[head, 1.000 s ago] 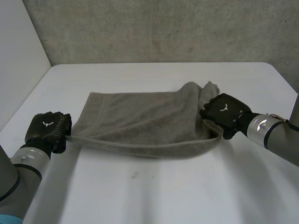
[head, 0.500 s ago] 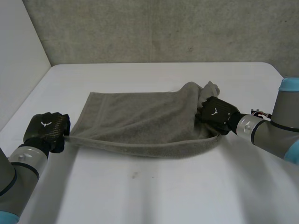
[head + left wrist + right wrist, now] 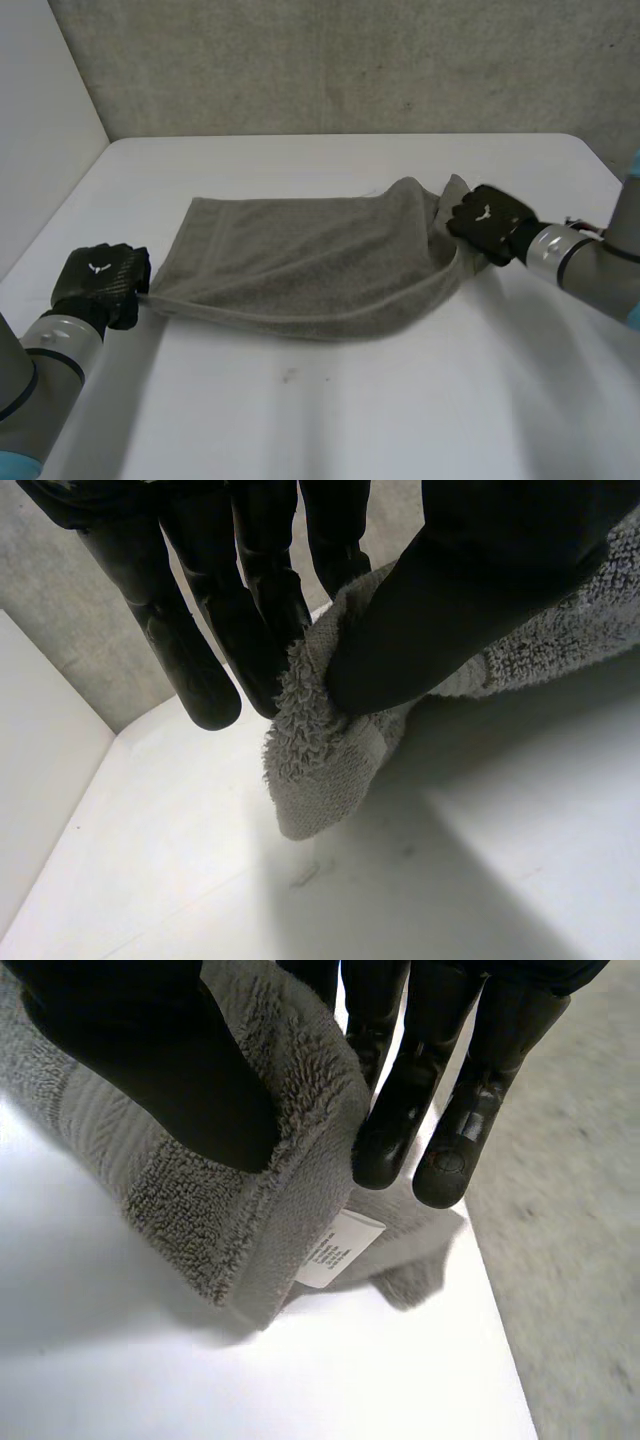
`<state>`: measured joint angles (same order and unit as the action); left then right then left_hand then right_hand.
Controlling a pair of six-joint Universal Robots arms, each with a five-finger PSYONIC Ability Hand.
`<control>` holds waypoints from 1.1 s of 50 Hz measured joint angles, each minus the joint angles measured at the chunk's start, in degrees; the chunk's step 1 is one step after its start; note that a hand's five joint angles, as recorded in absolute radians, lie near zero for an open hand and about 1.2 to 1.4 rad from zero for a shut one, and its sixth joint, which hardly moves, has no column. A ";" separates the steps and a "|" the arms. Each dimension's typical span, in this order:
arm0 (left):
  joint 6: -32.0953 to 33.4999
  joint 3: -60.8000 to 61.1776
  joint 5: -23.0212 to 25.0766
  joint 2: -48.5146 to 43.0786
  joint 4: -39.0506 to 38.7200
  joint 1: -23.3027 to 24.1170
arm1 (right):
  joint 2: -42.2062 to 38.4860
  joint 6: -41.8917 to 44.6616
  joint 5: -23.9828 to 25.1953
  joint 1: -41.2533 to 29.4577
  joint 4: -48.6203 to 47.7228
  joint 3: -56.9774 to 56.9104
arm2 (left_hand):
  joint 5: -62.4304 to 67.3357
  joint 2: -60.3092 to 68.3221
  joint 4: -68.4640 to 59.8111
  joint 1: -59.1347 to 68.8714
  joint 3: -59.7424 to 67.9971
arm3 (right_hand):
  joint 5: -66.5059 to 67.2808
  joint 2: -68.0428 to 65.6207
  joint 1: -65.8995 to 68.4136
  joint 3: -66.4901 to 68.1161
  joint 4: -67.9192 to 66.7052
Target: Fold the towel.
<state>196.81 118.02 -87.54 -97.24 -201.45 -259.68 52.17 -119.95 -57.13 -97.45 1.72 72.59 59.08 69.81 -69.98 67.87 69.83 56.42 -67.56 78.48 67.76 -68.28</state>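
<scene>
— Where is the towel (image 3: 300,260) at this point?
— Across the middle of the counter (image 3: 330,420); its near edge is raised and strung between the two hands, and the rest lies flat toward 12 o'clock.
— And the grips?
— The left hand (image 3: 100,283), at the towel's 8 o'clock, pinches the near-left corner between thumb (image 3: 450,600) and fingers (image 3: 165,630); the right hand (image 3: 487,222), at about 2 o'clock, pinches the right end the same way, with a white label (image 3: 340,1248) showing just beyond its fingertips.
— So how should the fold go?
— I'd judge the near edge must travel toward 12 o'clock and land on the far edge; both hands ought to rise and move at one pace, so the edge is taut and level; the right end looks bunched, so a gentle pull toward 3 o'clock first would smooth it.
— Any risk?
— The pinches look shallow; a jerk could slip the cloth free; let go only once the edges lie matched.
</scene>
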 measured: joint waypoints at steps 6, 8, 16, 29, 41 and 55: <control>0.04 -0.56 -0.08 1.65 0.40 -0.54 | 9.94 -15.31 -1.95 3.75 0.33 2.70 | 0.00 0.00 0.00 0.00 0.00 | 0.04 -0.27 0.08 0.06 -0.01; 0.02 -0.87 -0.11 2.84 0.54 -0.65 | 12.87 -18.62 -2.51 4.64 0.56 3.58 | 0.00 0.00 0.00 0.00 0.00 | 0.04 -0.27 0.08 0.06 -0.01; -1.07 -3.74 -0.18 12.79 2.07 -0.78 | 27.19 -30.33 -5.90 8.42 5.70 6.16 | 0.00 0.00 0.00 0.00 0.00 | 0.05 -0.27 0.08 0.09 -0.01; -1.87 -14.81 -0.14 20.69 16.01 -0.19 | 38.44 -29.32 -5.84 10.16 25.66 0.07 | 0.00 0.00 0.00 0.00 0.00 | 0.06 -0.27 0.09 0.11 -0.22; -1.17 -22.26 0.82 8.55 25.51 -0.56 | 32.08 -21.34 -6.93 9.69 30.02 1.73 | 0.03 0.00 0.00 0.00 0.00 | 0.09 -0.27 0.11 0.20 -0.25; 0.43 -28.02 0.96 -14.30 26.97 0.96 | 11.57 -18.64 -13.08 8.42 25.65 2.62 | 0.09 0.00 0.00 0.00 0.00 | 0.11 -0.27 0.11 0.31 -0.25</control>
<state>197.23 90.00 -86.58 -111.54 -174.49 -258.72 63.73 -138.59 -70.21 -89.03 27.37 75.21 59.17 69.81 -69.98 67.87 69.83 56.53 -67.83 78.60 68.07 -68.52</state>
